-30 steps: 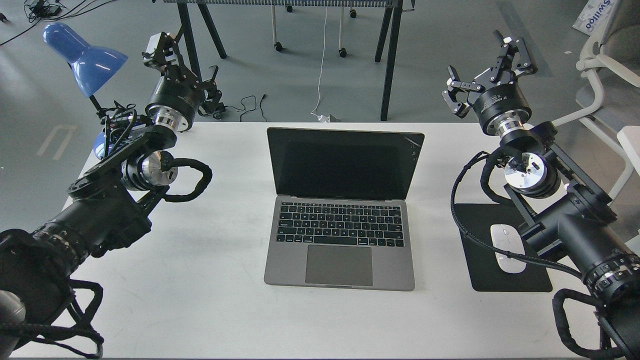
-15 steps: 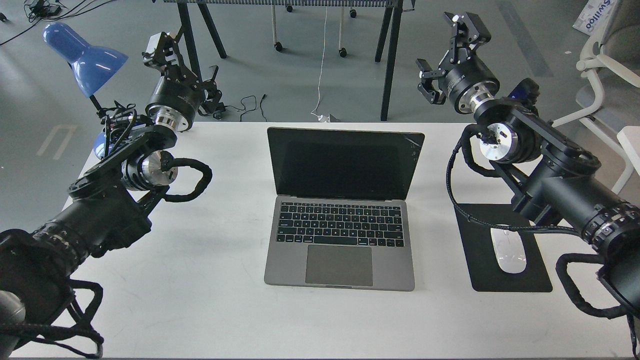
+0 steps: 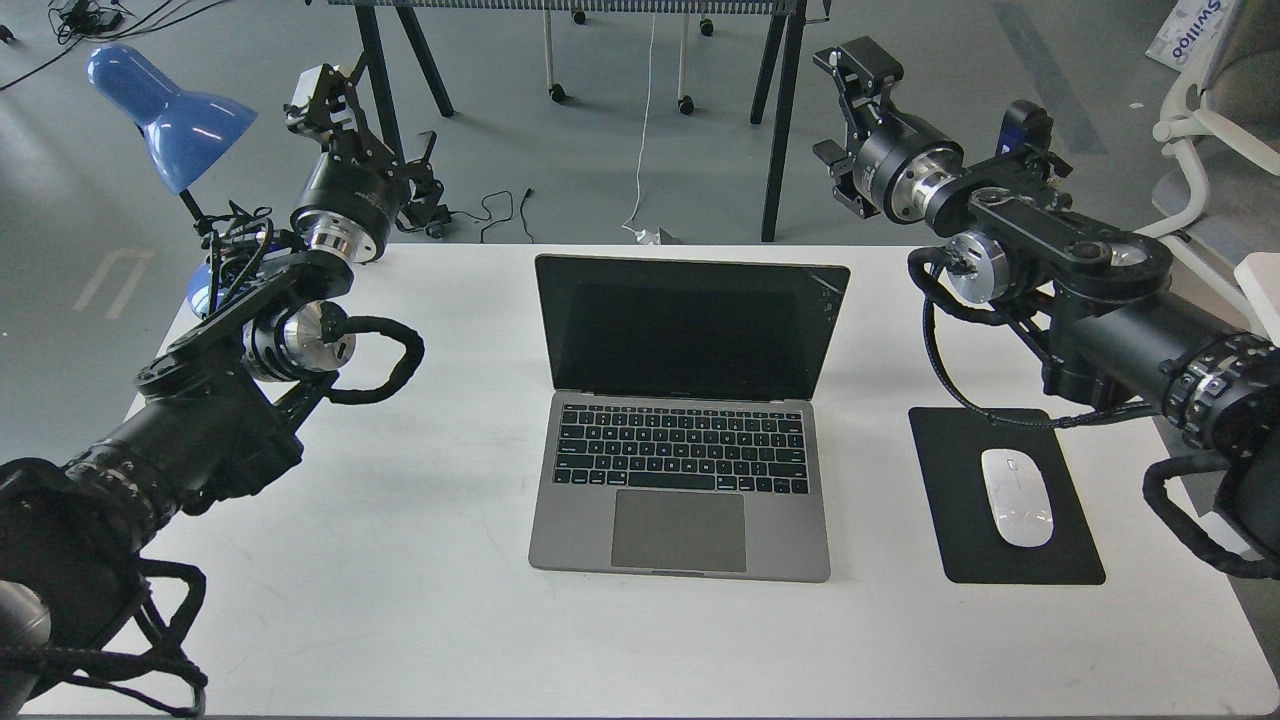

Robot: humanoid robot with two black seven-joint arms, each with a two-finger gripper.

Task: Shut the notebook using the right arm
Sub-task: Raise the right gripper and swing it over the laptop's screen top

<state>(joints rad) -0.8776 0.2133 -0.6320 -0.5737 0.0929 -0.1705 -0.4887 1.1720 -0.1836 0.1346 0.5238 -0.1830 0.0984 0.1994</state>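
The notebook (image 3: 683, 470) is a slim grey laptop that stands open at the middle of the white table (image 3: 400, 560), its black screen (image 3: 688, 328) upright and facing me. My right arm comes in from the right, and its gripper (image 3: 838, 118) hangs in the air past the table's far edge, above and right of the screen's top right corner. Its fingers are spread, hold nothing, and do not touch the lid. My left gripper (image 3: 365, 115) is raised at the far left, open and empty, well away from the notebook.
A black mouse pad (image 3: 960, 540) with a white mouse (image 3: 1017, 497) lies right of the notebook, clear of my right forearm. A blue desk lamp (image 3: 165, 110) stands at the far left corner. Black table legs (image 3: 780, 120) and a white chair (image 3: 1200, 130) stand beyond the table.
My right arm has swung up and to the left, off the mouse pad. Its gripper has moved from the far right to just beyond the screen's top right corner. The left arm and notebook are unchanged.
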